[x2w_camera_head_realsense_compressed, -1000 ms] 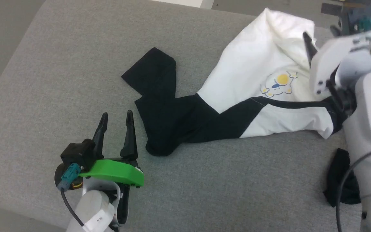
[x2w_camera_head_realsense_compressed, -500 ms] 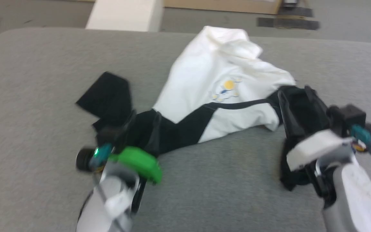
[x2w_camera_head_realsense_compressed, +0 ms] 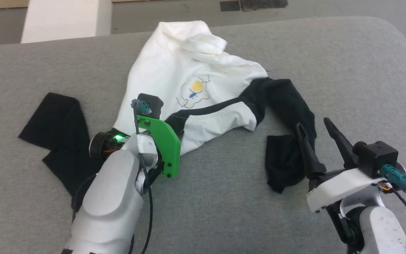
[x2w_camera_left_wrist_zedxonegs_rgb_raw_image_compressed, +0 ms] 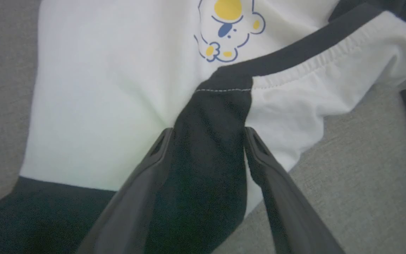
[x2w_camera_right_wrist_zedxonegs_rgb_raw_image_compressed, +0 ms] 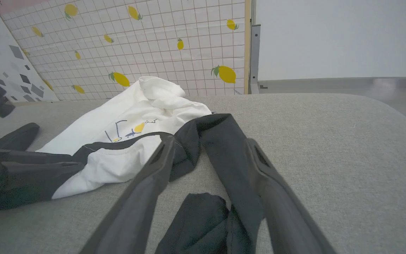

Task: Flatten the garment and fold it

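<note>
The garment, white with black sleeves, lies crumpled on the grey cushion, its chest print facing up. One black sleeve trails to the left. The other sleeve bends down to the right. My left arm, with its green mount, reaches over the shirt's near edge. In the left wrist view, my left gripper is open and straddles the black shoulder panel below the print. I cannot tell whether it touches the cloth. My right gripper is open over the right sleeve, holding nothing.
The grey cushion has rounded far corners, with floor beyond. A white block stands behind the far left edge. In the right wrist view, a lemon-print tiled panel rises behind the cushion. Bare cushion lies at the near middle and far right.
The head view has swung. My left gripper went from bare cushion beside the left sleeve onto the black shoulder panel. My right arm drew back from the shirt's body to the right sleeve.
</note>
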{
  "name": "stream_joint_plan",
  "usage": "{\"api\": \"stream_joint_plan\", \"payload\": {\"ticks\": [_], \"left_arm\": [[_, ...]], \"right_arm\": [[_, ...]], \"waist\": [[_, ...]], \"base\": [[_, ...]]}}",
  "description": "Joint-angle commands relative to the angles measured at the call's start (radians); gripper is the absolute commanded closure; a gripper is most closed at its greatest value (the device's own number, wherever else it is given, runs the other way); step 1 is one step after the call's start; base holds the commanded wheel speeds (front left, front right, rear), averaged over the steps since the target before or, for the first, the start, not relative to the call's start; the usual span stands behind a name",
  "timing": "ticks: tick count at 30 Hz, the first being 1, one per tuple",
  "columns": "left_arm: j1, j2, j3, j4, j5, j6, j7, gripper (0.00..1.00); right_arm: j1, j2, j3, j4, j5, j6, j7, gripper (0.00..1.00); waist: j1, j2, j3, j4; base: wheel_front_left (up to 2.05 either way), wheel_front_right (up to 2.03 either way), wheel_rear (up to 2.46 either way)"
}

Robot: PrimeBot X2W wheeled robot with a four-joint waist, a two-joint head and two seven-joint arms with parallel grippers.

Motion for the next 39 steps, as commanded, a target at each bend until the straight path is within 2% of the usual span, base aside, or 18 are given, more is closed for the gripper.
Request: {"api": "stream_joint_plan", "payload": {"ticks": [1, 8, 10, 11, 12, 13, 16, 20, 24, 28, 29, 30, 37, 39], "left_arm": [[-0.013, 0.013, -0.004, -0.011, -0.008, -0.006, 0.027, 0.0], [0.033, 0.024, -0.027, -0.108, -0.026, -0.012, 0.086, 0.0], [0.048, 0.021, -0.036, -0.13, -0.035, -0.016, 0.085, 0.49], [0.054, 0.025, -0.045, -0.142, -0.032, -0.019, 0.078, 0.65], [0.057, 0.028, -0.053, -0.151, -0.028, -0.021, 0.067, 0.69], [0.063, 0.029, -0.058, -0.161, -0.028, -0.024, 0.05, 1.0], [0.104, 0.036, -0.104, -0.211, -0.035, -0.036, -0.018, 1.0], [0.178, 0.071, -0.212, -0.288, -0.062, -0.046, -0.026, 1.0], [0.27, 0.154, -0.359, -0.384, -0.119, -0.048, 0.02, 1.0], [0.36, 0.232, -0.404, -0.42, -0.165, -0.045, 0.091, 0.99], [0.38, 0.246, -0.399, -0.42, -0.17, -0.032, 0.104, 0.42], [0.393, 0.256, -0.392, -0.422, -0.171, -0.018, 0.108, 0.0], [0.482, 0.281, -0.262, -0.439, -0.176, 0.161, 0.017, 0.0], [0.506, 0.268, -0.22, -0.456, -0.194, 0.192, -0.045, 0.0]], "right_arm": [[0.012, 0.002, -0.001, -0.006, 0.007, -0.001, -0.001, 0.0], [0.019, 0.002, -0.019, -0.007, 0.027, -0.001, -0.004, 0.0], [0.02, 0.002, -0.019, -0.006, 0.032, -0.001, -0.001, 0.0], [0.02, 0.002, -0.017, -0.006, 0.033, -0.001, 0.001, 0.0], [0.02, 0.002, -0.016, -0.007, 0.035, -0.001, 0.002, 0.0], [0.019, 0.002, -0.015, -0.007, 0.036, -0.001, 0.002, 0.0], [0.027, 0.002, -0.013, -0.003, 0.041, -0.001, 0.005, 0.0], [0.042, 0.003, -0.019, -0.004, 0.048, -0.001, 0.009, 0.0], [0.062, 0.003, -0.036, -0.01, 0.048, -0.001, 0.016, 0.0], [0.087, 0.003, -0.059, -0.02, 0.046, -0.001, 0.031, 0.0], [0.095, 0.003, -0.067, -0.019, 0.042, -0.001, 0.042, 0.0], [0.102, 0.003, -0.075, -0.016, 0.037, -0.001, 0.052, 0.0], [0.136, 0.003, -0.177, 0.023, -0.014, -0.001, 0.183, 0.0], [0.13, 0.003, -0.194, 0.037, -0.014, -0.001, 0.222, 0.0]], "waist": [[0.0, 0.0107, 0.023, -0.034], [0.0, 0.0107, 0.015, -0.026], [0.0, 0.0107, 0.01, -0.018], [0.0, 0.0107, 0.009, -0.015], [0.0, 0.0107, 0.006, -0.011], [0.0, 0.0107, 0.003, -0.007], [0.0, 0.0107, -0.022, 0.01], [0.0, 0.0107, -0.046, 0.023], [0.0, 0.0107, -0.067, 0.036], [0.0, 0.0107, -0.083, 0.053], [0.0, 0.0107, -0.086, 0.056], [0.0, 0.0107, -0.089, 0.06], [0.0, 0.0107, -0.109, 0.087], [0.0, 0.0107, -0.108, 0.095]], "base": [[0.0, 0.0, 0.0], [0.0, 0.0, 0.0], [0.0, 0.0, 0.0], [0.0, 0.0, 0.0], [0.0, 0.0, 0.0], [0.0, 0.0, 0.0], [0.0, 0.0, 0.0], [0.0, 0.0, 0.0], [0.0, 0.0, 0.0], [0.0, 0.0, 0.0], [0.0, 0.0, 0.0], [0.0, 0.0, 0.0], [0.0, 0.0, 0.0], [0.0, 0.0, 0.0]]}}
